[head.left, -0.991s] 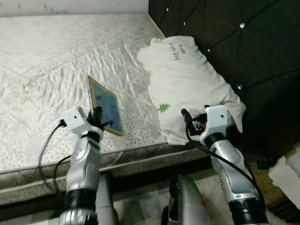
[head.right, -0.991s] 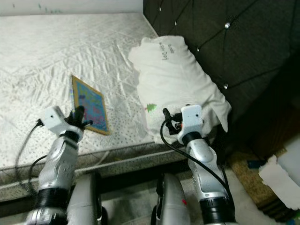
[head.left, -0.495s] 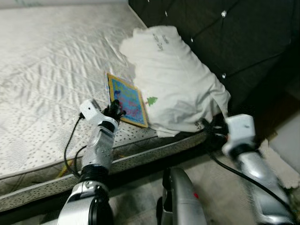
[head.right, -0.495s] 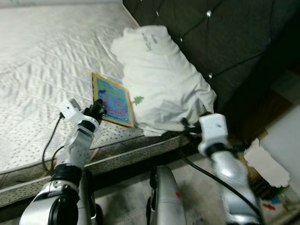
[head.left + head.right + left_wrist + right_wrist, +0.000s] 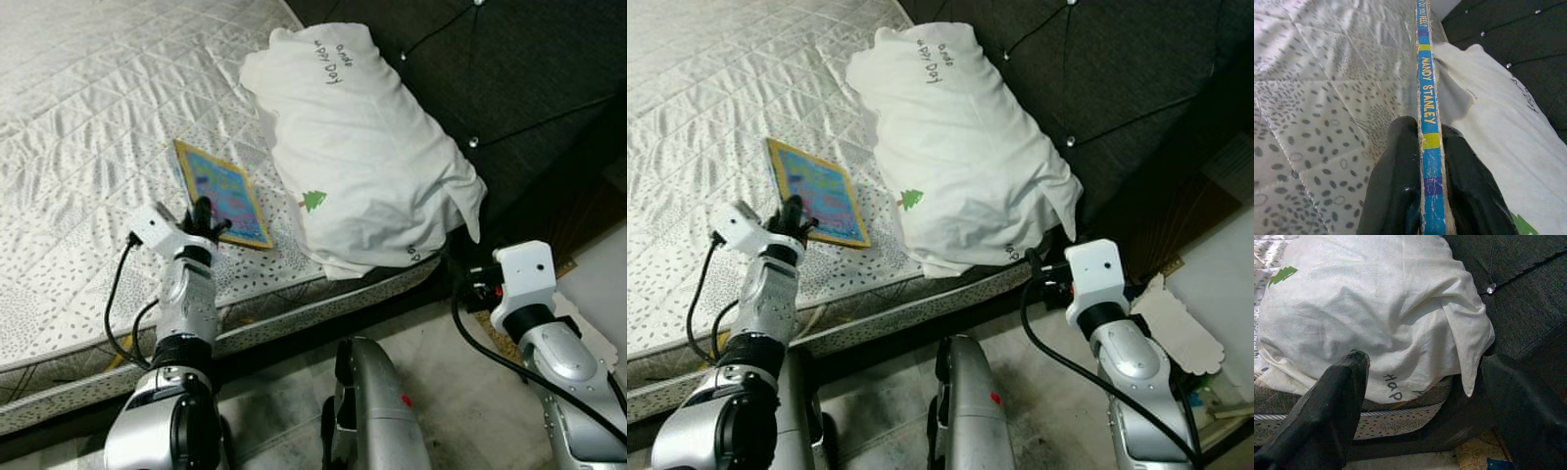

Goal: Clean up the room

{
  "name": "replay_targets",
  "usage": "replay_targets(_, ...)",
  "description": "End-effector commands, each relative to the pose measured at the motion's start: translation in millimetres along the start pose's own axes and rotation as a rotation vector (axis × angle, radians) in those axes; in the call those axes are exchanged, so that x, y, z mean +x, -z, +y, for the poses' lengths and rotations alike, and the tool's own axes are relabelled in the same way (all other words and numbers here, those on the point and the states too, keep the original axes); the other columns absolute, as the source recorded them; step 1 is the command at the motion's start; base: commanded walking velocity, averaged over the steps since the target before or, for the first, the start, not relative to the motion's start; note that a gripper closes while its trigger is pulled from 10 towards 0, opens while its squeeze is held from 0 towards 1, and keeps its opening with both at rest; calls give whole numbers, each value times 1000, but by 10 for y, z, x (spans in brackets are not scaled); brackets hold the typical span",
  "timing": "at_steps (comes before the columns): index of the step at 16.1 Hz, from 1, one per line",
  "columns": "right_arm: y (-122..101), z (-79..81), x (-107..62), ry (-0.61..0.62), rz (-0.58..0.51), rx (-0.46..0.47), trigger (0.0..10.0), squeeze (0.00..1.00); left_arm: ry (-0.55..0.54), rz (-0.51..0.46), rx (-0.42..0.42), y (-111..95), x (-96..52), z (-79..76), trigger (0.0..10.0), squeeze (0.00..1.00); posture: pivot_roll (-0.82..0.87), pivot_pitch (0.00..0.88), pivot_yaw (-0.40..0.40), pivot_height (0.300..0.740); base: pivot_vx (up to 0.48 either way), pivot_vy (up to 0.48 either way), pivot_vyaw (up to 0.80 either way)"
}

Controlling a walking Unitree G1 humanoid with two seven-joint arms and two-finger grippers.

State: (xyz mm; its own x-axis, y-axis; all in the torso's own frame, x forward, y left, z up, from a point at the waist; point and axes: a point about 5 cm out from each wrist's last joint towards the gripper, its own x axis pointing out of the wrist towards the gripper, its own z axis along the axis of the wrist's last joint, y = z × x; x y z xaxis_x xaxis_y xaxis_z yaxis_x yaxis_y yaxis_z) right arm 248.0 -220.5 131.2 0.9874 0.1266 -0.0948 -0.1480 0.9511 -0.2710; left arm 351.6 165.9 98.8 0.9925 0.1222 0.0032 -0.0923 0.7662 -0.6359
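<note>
A thin picture book (image 5: 221,193) with a blue, colourful cover is held up on edge over the white quilted mattress (image 5: 88,127), just left of a white pillow (image 5: 362,147). My left gripper (image 5: 203,222) is shut on the book's near edge; in the left wrist view both black fingers (image 5: 1396,196) clamp the book's spine (image 5: 1427,107), which reads "Mandy Stanley". My right gripper (image 5: 1420,396) is open, held off the bed's corner below the pillow (image 5: 1376,308), touching nothing.
A dark tufted headboard (image 5: 529,78) rises behind the pillow. The mattress edge (image 5: 294,313) runs in front of me. Pale floor and a white scalloped object (image 5: 1181,328) lie to the right, by a brown mat (image 5: 1161,269).
The camera has swung about. My left gripper keeps its hold on the book, which is now a little farther left of the pillow. My right arm has dropped back from the pillow to the bed's corner.
</note>
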Motion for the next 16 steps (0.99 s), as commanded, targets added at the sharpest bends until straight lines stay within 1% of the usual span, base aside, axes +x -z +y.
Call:
replay_targets(1, -29, -20, -21, 1, -2, -10, 10000, 0, 23, -4, -1, 7, 20, -72, 10000, 0, -229, 188, -101, 574, 0, 0, 0)
replay_targets(15, -36, -16, -22, -1, 0, -9, 10000, 0, 20, -10, 2, 17, 23, -58, 10000, 0, -229, 188, -101, 574, 0, 0, 0)
replay_targets(16, -86, -10, 29, -5, -19, -15, 10000, 0, 27, 109, -62, 158, 45, -44, 10000, 0, -253, 152, -103, 574, 0, 0, 0)
